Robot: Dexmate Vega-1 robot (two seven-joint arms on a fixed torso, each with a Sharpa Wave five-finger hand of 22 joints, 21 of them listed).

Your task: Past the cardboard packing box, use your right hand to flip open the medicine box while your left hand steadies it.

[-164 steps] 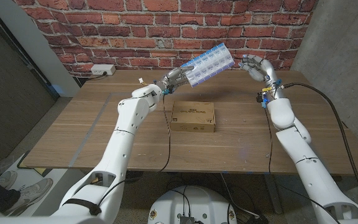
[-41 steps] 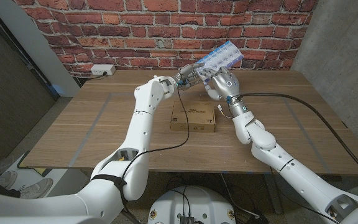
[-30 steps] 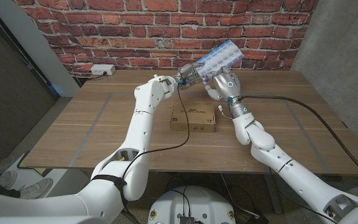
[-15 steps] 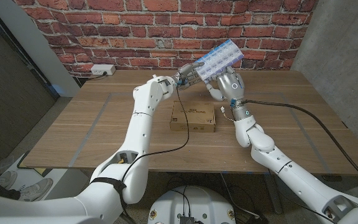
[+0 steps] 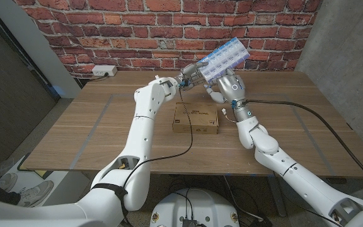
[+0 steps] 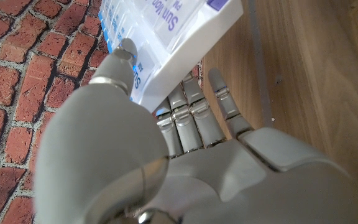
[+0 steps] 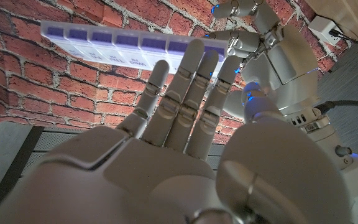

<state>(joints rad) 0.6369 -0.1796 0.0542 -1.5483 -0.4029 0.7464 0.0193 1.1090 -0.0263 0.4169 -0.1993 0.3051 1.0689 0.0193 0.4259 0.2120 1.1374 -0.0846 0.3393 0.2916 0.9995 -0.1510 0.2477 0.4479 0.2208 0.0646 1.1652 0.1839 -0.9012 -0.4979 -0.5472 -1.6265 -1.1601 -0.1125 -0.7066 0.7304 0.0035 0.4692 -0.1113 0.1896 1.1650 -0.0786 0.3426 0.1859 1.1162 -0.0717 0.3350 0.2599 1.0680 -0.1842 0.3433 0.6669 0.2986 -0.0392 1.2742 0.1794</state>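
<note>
Gripping the weekly pill organiser (image 5: pixel 222 58) aloft at upper centre, the left hand (image 5: pixel 191 77) risks dropping it if the right hand (image 5: pixel 227 86), fingers close together, pushes hard

Head view: my left hand (image 5: pixel 191 76) covers the near end of the medicine box (image 5: pixel 222 58); my right hand (image 5: pixel 227 86) sits under it, contact hidden from here. Lid state too small to tell.

Left wrist view: box cut off by the frame edge; day labels only partly readable. My thumb hides part of its side.

Right wrist view: my fingers (image 7: pixel 189 74) overlap the box's long edge; whether fingertips touch, cannot tell.

Cardboard packing box (image 5: pixel 196 118): print too small to read.
</note>
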